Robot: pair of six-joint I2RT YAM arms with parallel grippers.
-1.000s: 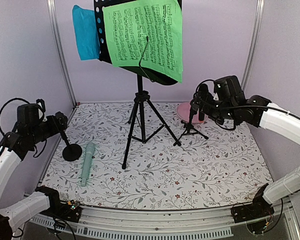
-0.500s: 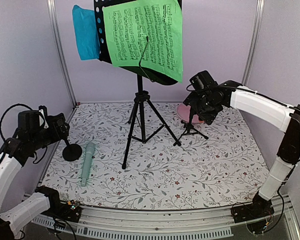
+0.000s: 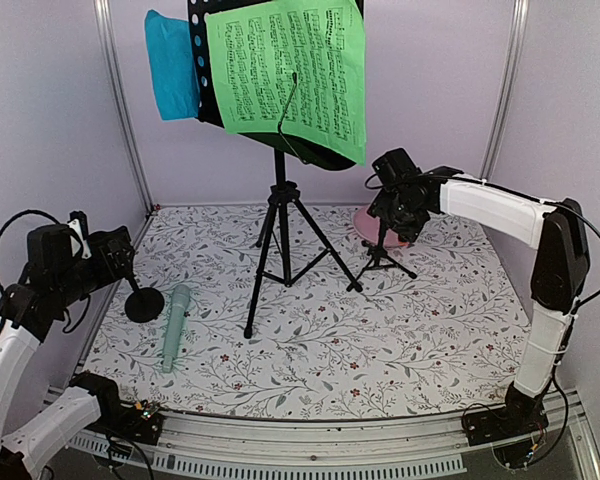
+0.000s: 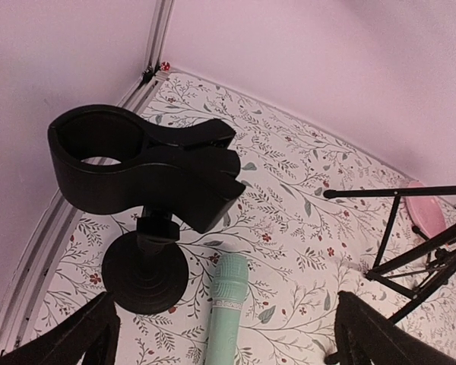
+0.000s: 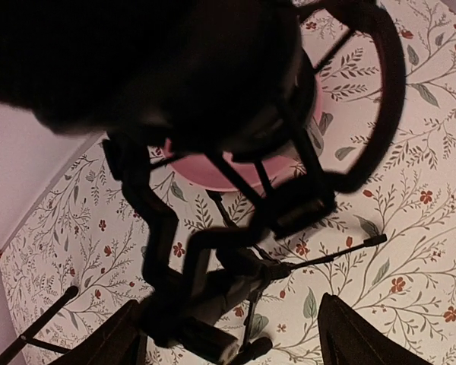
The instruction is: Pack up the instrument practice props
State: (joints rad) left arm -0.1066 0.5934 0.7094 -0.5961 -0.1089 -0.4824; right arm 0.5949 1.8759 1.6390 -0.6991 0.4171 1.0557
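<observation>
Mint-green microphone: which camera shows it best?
Top external: it shows the mint-green microphone whole, lying beside a round-based mic support. Left wrist shows only its head end, cut by the frame edge. Right wrist misses it.

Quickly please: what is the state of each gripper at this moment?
Left gripper: open, holding nothing; the clip mic support stands ahead of it.
Right gripper: open; the tripod mic support shows between its fingers, not clamped.
</observation>
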